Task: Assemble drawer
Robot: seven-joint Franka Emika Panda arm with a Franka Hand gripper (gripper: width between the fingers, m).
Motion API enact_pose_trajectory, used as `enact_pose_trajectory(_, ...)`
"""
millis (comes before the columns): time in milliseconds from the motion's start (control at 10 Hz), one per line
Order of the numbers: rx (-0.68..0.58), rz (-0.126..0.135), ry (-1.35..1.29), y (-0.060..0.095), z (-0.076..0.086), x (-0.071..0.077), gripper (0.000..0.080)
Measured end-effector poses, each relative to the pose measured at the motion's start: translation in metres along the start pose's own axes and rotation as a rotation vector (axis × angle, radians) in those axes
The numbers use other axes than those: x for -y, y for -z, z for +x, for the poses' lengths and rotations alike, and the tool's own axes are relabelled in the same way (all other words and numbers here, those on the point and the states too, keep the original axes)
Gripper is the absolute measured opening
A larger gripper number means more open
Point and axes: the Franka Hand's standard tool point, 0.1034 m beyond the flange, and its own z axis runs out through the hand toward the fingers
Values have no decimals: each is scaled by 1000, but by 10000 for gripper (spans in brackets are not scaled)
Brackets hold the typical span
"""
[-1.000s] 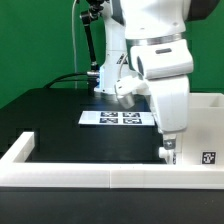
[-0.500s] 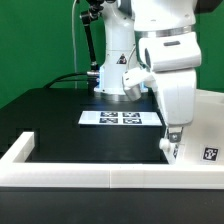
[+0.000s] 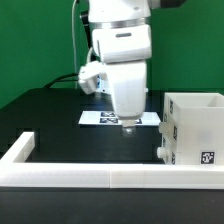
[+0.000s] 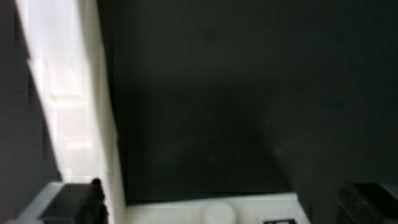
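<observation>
Standing at the right edge of the exterior view, the drawer box (image 3: 197,128) is a white open-topped box that sits upright on the black table (image 3: 50,115), with its opening toward the top of the frame; it is cut by the frame edge, so I cannot tell its long axis. A small marker tag (image 3: 208,157) is on its front wall, low at the right. The gripper (image 3: 128,126) hangs in the middle of the frame, pointing down, in front of the marker board (image 3: 105,118) and well apart from the drawer box. Its fingers are small and blurred here, so from this view I cannot tell how wide they stand. A white rail (image 3: 100,172) runs along the lower part of the frame. In the wrist view, the two dark fingertips (image 4: 75,200) appear at the lower left and lower right corners, spread far apart, and nothing is between them. Only the black table (image 4: 231,100), a pale white strip (image 4: 71,90) at the left side and a white surface with a dark marker pattern at the bottom are seen.
</observation>
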Motion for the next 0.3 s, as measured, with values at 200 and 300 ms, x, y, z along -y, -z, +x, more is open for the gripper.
enact_pose_trajectory(200,9,-35,-18,9,-3,0,649)
enact_pose_trajectory(300,8,-32,-18,7,-4,0,649)
